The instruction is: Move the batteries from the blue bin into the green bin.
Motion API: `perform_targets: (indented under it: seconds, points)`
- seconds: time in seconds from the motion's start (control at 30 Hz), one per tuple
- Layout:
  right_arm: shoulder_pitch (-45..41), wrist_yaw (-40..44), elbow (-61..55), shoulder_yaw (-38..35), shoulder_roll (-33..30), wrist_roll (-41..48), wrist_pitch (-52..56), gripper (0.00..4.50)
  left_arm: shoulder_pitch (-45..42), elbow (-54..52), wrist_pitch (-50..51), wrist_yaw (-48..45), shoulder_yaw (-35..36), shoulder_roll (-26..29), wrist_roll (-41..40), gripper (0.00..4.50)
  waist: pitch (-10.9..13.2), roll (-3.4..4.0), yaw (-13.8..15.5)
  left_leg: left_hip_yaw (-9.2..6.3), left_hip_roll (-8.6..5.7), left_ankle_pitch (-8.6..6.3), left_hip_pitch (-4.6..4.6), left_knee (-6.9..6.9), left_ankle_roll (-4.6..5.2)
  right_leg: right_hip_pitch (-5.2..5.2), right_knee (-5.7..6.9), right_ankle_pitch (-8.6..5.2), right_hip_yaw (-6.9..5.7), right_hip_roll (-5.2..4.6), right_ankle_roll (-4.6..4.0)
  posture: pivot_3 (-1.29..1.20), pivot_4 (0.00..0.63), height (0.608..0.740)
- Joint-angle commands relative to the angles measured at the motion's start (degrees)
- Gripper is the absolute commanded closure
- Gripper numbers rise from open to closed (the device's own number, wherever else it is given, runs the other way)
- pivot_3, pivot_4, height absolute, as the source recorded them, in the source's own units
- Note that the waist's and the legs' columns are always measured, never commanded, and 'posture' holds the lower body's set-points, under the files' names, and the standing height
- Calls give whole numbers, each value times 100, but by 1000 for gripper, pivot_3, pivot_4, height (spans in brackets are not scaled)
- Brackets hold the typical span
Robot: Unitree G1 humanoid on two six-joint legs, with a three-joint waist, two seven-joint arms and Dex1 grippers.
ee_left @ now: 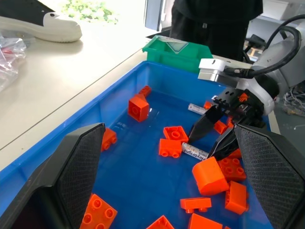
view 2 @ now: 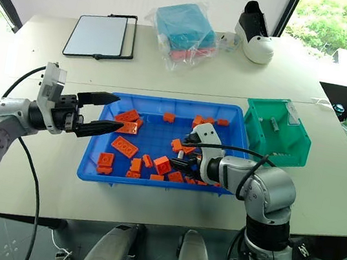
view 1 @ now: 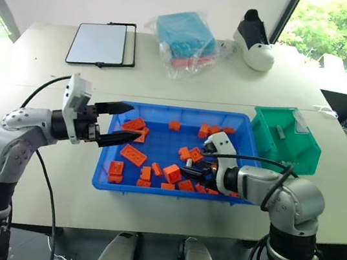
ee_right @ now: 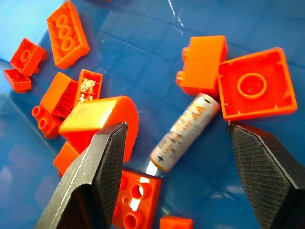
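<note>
The blue bin (view 1: 104, 175) sits mid-table, strewn with orange bricks (view 1: 133, 155). One battery (ee_right: 186, 132) lies on its floor among the bricks, and a second battery (ee_left: 197, 109) lies further along. My right gripper (view 1: 193, 172) is lowered into the bin's right part, open, its fingers (ee_right: 102, 171) straddling the first battery without touching it. My left gripper (view 1: 135, 121) hovers open and empty over the bin's left rim, pointing level across it. The green bin (view 1: 304, 153) stands just right of the blue one, with a small grey cylinder (view 1: 278, 132) inside.
At the back of the table lie a white tablet in a black frame (view 1: 101, 44), a teal cloth bundle in clear plastic (view 1: 186, 37) and a black-and-white shoe (view 1: 255, 41). Bricks crowd close around the battery (ee_right: 255, 86).
</note>
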Motion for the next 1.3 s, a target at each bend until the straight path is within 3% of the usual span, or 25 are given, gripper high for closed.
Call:
perform_targets:
  seconds: [0.03,0.07,0.13,0.2,0.27,0.33,0.53,0.6,0.73,0.9,1.0,1.2,1.3]
  points:
    - [-46,23,230,388,-97,-101,-373,1090,-31,-168,21,28,168,68,-131,0,0,0,3,0,0,0,1,-1,0,1,0,0,0,0,0,0,150,731]
    - [-29,29,286,459,-147,-132,-481,1090,-34,-167,19,31,171,70,-134,0,0,0,4,0,0,0,1,-2,0,1,0,0,0,0,0,0,150,731]
    - [14,44,350,520,-218,-149,-632,1610,-45,-150,9,36,173,75,-136,0,-2,-3,6,0,0,0,1,-2,0,2,-1,0,0,0,0,0,150,731]
    - [48,65,367,551,-282,-152,-727,2465,-57,-132,1,38,175,76,-135,0,-2,-3,9,0,0,0,1,-1,0,3,-1,0,0,0,0,0,150,731]
    - [97,78,262,477,-357,-107,-695,3643,-71,-116,-1,44,177,69,-138,0,-2,-3,12,0,0,0,1,-1,0,2,-1,0,0,0,0,0,150,731]
    - [118,85,116,367,-430,-49,-620,4412,-88,-94,-15,43,163,56,-129,0,-2,-3,15,0,0,0,1,-1,0,2,-1,0,0,0,0,0,150,731]
    - [-209,113,-404,-488,-473,248,-23,4405,-202,52,-91,-21,63,5,-64,0,-1,-2,27,-1,0,0,0,-1,0,2,-2,0,0,0,0,0,150,731]
    - [-648,141,-467,-1234,-501,334,275,4405,-259,116,-115,-40,18,-14,-37,0,0,-1,24,0,-1,0,-1,0,0,1,-2,0,0,0,0,0,150,731]
    - [-1205,85,-164,-2224,-1118,197,371,4405,-335,227,-170,-109,-51,-59,26,0,1,-1,40,0,-1,0,-3,-1,0,-1,-3,0,-1,0,0,0,150,731]
    - [-846,-45,571,-2226,-2138,-428,-773,4405,-467,362,-243,-172,-169,-190,107,0,1,-5,51,8,-4,-4,-10,-4,6,2,-12,0,-3,-7,1,0,150,731]
    - [-606,-179,884,-2078,-2406,-783,-1444,4405,-544,432,-277,-217,-227,-238,140,0,2,-6,10,44,-3,-5,-9,-3,9,0,-13,0,2,-10,2,0,150,731]
    - [-306,-192,795,-1927,-2454,-950,-2001,1551,-699,565,-302,-269,-283,-306,215,0,2,-5,7,68,11,-7,3,-1,11,-2,-7,0,14,-3,3,0,150,731]
    - [-293,43,284,-1838,-2448,-676,-1958,1551,-716,567,-288,-293,-284,-316,228,0,3,-4,10,66,11,-7,2,0,12,-2,-7,1,16,-3,4,0,150,731]
